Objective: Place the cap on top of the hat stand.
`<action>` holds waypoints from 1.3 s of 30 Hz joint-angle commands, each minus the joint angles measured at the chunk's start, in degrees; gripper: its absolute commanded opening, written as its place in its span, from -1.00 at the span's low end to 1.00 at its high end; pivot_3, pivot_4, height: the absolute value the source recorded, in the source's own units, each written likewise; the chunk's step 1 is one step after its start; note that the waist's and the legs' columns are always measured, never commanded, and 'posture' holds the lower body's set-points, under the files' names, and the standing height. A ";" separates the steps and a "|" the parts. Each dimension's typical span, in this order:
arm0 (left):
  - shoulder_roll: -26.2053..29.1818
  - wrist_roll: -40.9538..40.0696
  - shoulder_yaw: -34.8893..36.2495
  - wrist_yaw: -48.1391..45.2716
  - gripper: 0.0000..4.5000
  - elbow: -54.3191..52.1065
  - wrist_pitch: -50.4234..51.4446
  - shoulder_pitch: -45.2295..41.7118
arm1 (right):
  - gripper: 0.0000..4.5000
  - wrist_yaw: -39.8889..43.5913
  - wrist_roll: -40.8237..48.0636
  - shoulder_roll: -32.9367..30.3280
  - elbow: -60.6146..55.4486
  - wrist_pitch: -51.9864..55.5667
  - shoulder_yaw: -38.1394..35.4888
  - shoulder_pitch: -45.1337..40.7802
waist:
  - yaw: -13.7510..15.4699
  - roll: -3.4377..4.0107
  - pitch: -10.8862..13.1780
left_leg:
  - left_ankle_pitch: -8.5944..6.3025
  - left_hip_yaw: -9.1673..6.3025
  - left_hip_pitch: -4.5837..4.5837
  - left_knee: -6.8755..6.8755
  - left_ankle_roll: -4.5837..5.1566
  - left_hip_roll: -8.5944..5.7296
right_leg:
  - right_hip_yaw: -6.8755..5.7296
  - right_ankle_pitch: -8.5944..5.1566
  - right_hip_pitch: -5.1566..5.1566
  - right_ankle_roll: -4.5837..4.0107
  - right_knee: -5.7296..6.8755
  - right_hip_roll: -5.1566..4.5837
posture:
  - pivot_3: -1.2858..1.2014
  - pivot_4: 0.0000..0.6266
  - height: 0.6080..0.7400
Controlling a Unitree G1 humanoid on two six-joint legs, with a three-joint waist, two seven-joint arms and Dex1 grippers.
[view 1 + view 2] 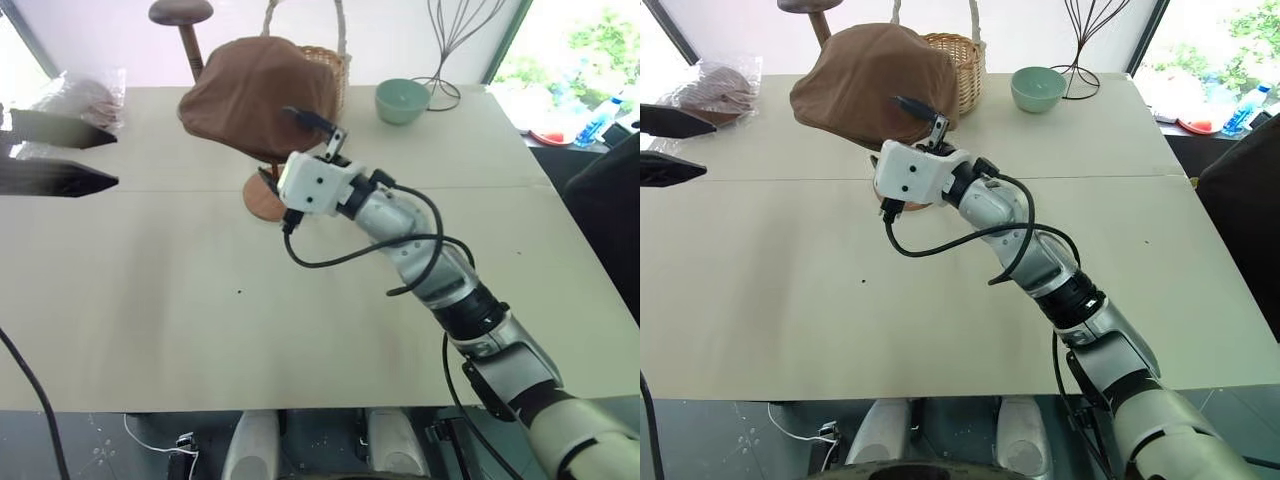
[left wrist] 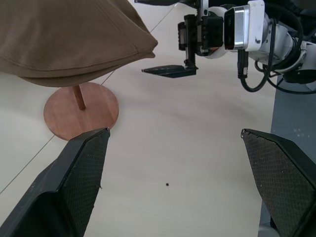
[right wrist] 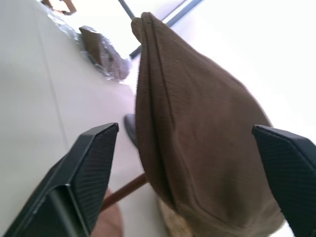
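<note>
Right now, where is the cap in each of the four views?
Left eye view: cap top centre, on the hat stand.
Right eye view: top centre-left.
Left wrist view: upper left, over the stand's base.
Right wrist view: centre.
Shared landmark: the stand's rod and base.

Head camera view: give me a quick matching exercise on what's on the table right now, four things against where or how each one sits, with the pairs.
Things:
1. cap
2. hat stand
3. green bowl
4. plastic bag

Places or states:
A. at the table's far left edge, crinkled and clear
B. draped over the stand's top, off the table
C. far side of the table, right of the wicker basket
D. round base on the table, thin rod rising under the cap

Pairs: 1-B, 2-D, 3-C, 4-A
</note>
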 commanded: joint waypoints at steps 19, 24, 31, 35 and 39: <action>-1.70 1.95 3.47 0.79 1.00 0.26 -1.39 -1.21 | -0.98 -3.53 -3.37 -1.80 8.64 -18.17 -7.62 -5.34 | -1.20 -0.02 0.01 | 0.01 0.03 0.07 -0.01 -0.01 0.12 | 0.15 0.13 0.01 -0.22 0.02 0.18 | 0.03 -0.52 0.82; -2.34 2.02 4.55 1.93 1.00 -0.08 -1.54 -0.71 | -0.98 -2.56 -3.62 -3.14 11.77 -24.54 -7.30 -5.16 | -1.31 -0.03 0.01 | 0.01 0.05 0.13 -0.03 -0.02 0.12 | 0.19 0.13 0.03 -0.22 0.02 0.18 | 0.03 -0.52 0.82; -2.53 2.10 4.92 2.95 1.00 -0.29 -1.50 -0.97 | -0.98 -1.51 -4.66 0.38 11.93 -25.09 -5.74 -4.37 | -1.46 -0.02 0.01 | 0.01 0.09 0.18 -0.07 -0.01 0.19 | 0.29 0.17 0.01 -0.16 0.05 0.29 | 0.03 -0.52 0.82; -2.78 2.31 4.47 3.38 1.00 -0.16 -1.53 -1.80 | -0.82 -0.43 -4.80 2.28 13.51 -22.00 -5.65 -4.66 | -1.34 -0.02 0.01 | 0.02 0.09 0.20 -0.09 -0.02 0.28 | 0.30 0.18 0.01 -0.17 0.05 0.38 | 0.03 -0.52 0.82; -3.52 2.57 4.03 3.90 1.00 -0.02 -1.80 -2.35 | -0.09 0.76 -5.38 3.25 13.11 -18.74 -5.74 -4.29 | -1.22 -0.02 0.01 | 0.03 0.09 0.21 -0.05 -0.04 0.42 | 0.30 0.22 0.01 -0.36 0.05 0.51 | 0.03 -0.52 0.82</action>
